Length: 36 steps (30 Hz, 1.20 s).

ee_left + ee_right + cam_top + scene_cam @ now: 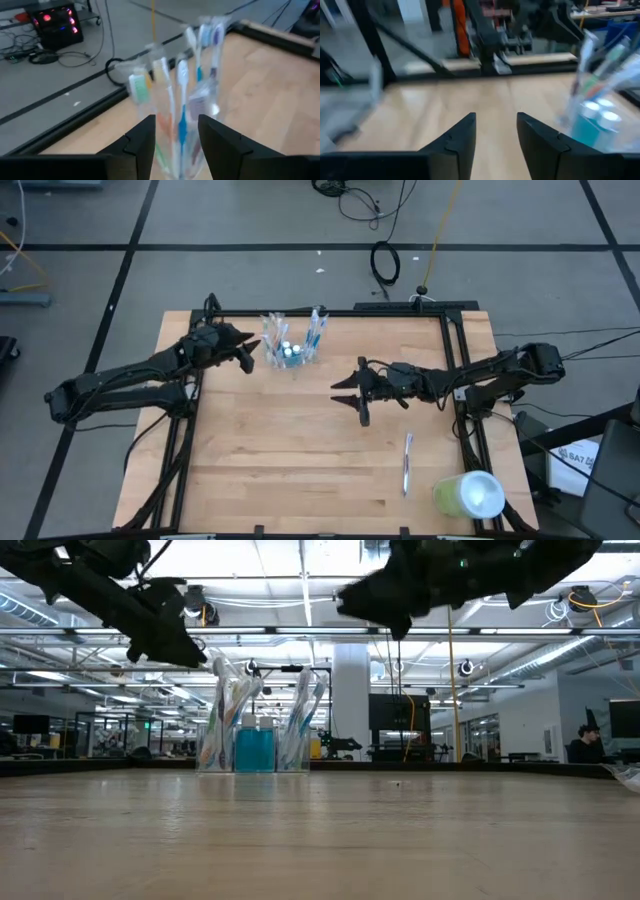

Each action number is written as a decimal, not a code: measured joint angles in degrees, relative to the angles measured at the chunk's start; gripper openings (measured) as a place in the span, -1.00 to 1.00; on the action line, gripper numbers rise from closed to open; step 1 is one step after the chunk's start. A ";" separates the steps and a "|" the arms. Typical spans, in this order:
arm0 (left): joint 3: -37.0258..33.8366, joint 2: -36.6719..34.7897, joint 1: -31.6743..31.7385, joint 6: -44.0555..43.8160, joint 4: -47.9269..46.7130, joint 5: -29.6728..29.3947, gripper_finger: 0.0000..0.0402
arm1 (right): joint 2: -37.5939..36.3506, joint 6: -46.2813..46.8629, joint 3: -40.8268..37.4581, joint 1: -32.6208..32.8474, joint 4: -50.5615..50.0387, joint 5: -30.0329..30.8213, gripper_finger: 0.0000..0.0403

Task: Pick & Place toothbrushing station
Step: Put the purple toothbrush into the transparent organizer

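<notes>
Clear cup point(254, 745) upright, packed with toothbrushes point(222, 720), blue white-capped tubes point(289, 350).

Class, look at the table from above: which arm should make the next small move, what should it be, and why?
Probably the right gripper should swing back toward the lone toothbrush lying near the lime-green cylinder. It hangs empty with fingers apart over bare wood, while the clear cup already holds the other brushes and the left gripper sits beside it.

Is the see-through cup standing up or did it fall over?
Standing up. The cup sits flat on the table, with toothbrushes sticking up out of it.
</notes>
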 joint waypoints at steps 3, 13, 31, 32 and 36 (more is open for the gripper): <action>0.00 -1.48 0.00 -0.55 1.05 2.34 -0.28 | 0.00 3.99 1.75 2.73 0.77 0.21 -0.25; 0.00 -1.80 0.00 -0.70 2.80 4.19 -0.37 | 3.33 9.62 13.63 12.88 -19.69 10.04 -0.32; 0.00 -1.80 0.00 -0.53 2.45 10.29 -0.37 | 3.43 72.79 11.23 18.44 -71.10 -10.04 -0.37; 0.00 -1.80 0.00 -0.53 2.45 10.45 -0.37 | 3.45 75.40 10.26 18.85 -71.08 -9.87 -0.37; 0.00 -1.80 0.00 -0.08 1.92 10.53 -0.37 | 3.45 84.48 5.96 20.56 -70.47 -10.17 -0.37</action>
